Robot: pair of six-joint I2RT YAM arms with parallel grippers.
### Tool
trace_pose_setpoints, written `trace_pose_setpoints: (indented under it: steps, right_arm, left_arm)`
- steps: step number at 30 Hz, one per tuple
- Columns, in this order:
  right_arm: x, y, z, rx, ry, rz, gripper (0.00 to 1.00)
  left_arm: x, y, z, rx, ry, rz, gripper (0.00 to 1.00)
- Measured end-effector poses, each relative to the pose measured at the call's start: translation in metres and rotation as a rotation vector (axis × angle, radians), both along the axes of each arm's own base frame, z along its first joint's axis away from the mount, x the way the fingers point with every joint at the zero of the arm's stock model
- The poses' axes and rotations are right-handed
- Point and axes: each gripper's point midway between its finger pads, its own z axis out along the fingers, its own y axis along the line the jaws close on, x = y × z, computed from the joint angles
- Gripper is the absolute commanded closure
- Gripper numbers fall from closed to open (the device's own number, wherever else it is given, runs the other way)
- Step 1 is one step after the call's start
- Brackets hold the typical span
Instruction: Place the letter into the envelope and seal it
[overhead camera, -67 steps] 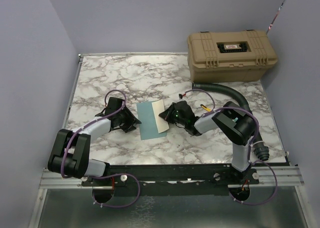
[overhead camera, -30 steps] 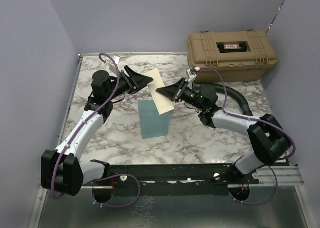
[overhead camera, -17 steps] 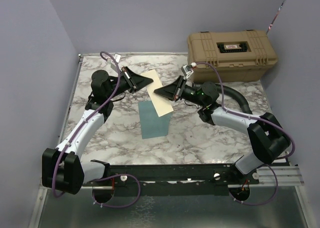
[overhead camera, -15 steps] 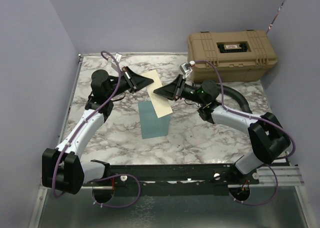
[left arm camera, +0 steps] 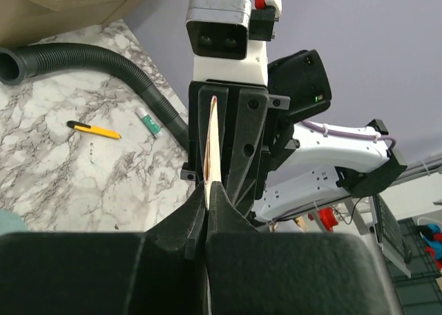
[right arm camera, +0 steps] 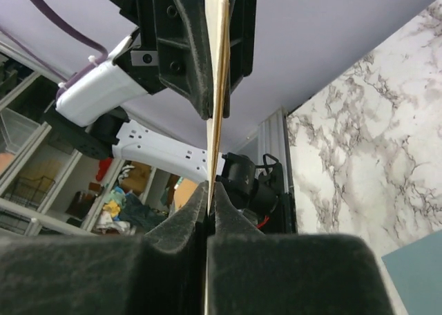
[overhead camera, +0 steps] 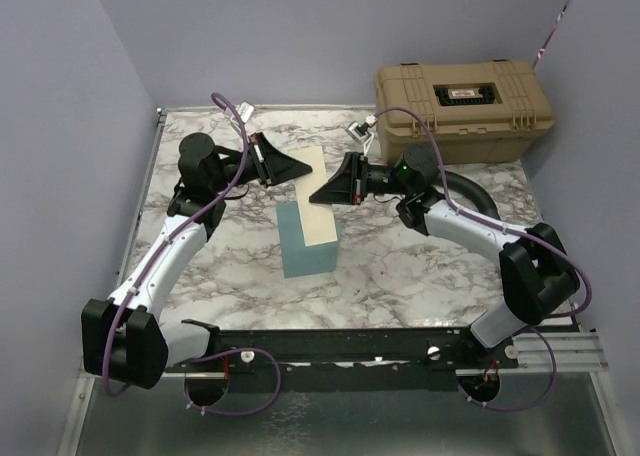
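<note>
You're swinging the letter (overhead camera: 326,222) round over the envelope (overhead camera: 304,254) — L gripper (overhead camera: 305,164) & R gripper (overhead camera: 316,197) each clamping 1 edge; insertion's nearing.

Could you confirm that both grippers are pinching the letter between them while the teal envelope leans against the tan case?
Not quite. The envelope is not leaning on anything: it lies flat on the marble table, partly beneath the raised letter, as the top external view shows. The left gripper and the right gripper are indeed both pinching the letter.
</note>
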Motion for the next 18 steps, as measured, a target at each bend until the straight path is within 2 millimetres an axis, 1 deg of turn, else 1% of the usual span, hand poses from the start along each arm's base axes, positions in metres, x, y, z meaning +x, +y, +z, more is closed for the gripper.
trace_pose_setpoints:
  steps: [1,2,3,4,6,8,9,10,11,12,13,15,17,18]
  right_arm:
    - [0.0,0.0,-0.002,-0.008,-0.002,0.004,0.99]
    - [0.0,0.0,-0.003,-0.014,-0.006,0.006,0.99]
    - [0.0,0.0,-0.005,-0.018,-0.006,0.005,0.99]
    - [0.001,0.0,-0.007,-0.027,-0.004,0.002,0.99]
    - [0.005,0.001,-0.013,-0.046,0.003,-0.019,0.99]
    - [0.013,0.002,-0.021,-0.068,0.014,-0.067,0.99]
    - [0.018,0.002,-0.027,-0.083,0.024,-0.105,1.0]
    - [0.022,0.001,-0.034,-0.101,0.039,-0.137,1.0]
    - [0.027,0.0,-0.041,-0.117,0.052,-0.173,1.0]
    - [0.034,-0.003,-0.052,-0.138,0.069,-0.235,1.0]
    - [0.041,-0.008,-0.068,-0.172,0.097,-0.302,1.0]
    - [0.05,-0.018,-0.098,-0.233,0.146,-0.402,0.99]
    - [0.059,-0.03,-0.134,-0.313,0.191,-0.506,0.99]
    - [0.062,-0.036,-0.149,-0.346,0.208,-0.548,1.0]
  left_arm:
    - [-0.001,0.0,0.0,0.002,-0.003,-0.005,0.73]
    - [-0.001,0.0,-0.001,0.007,-0.005,-0.007,0.57]
    - [-0.001,0.0,-0.003,0.013,-0.006,-0.008,0.43]
    - [-0.001,0.0,-0.005,0.02,-0.001,-0.007,0.32]
    - [0.0,0.0,-0.007,0.029,0.017,-0.003,0.16]
    - [0.006,0.002,-0.013,0.065,0.024,0.03,0.07]
    - [0.011,0.005,-0.019,0.092,0.03,0.062,0.03]
    - [0.014,0.007,-0.024,0.112,0.039,0.084,0.02]
    - [0.02,0.011,-0.033,0.147,0.046,0.126,0.01]
    - [0.024,0.014,-0.042,0.175,0.065,0.156,0.01]
    - [0.027,0.018,-0.051,0.205,0.083,0.187,0.01]
    - [0.03,0.028,-0.077,0.271,0.132,0.251,0.06]
    - [0.027,0.037,-0.104,0.323,0.195,0.297,0.15]
    - [0.025,0.041,-0.119,0.349,0.233,0.318,0.2]
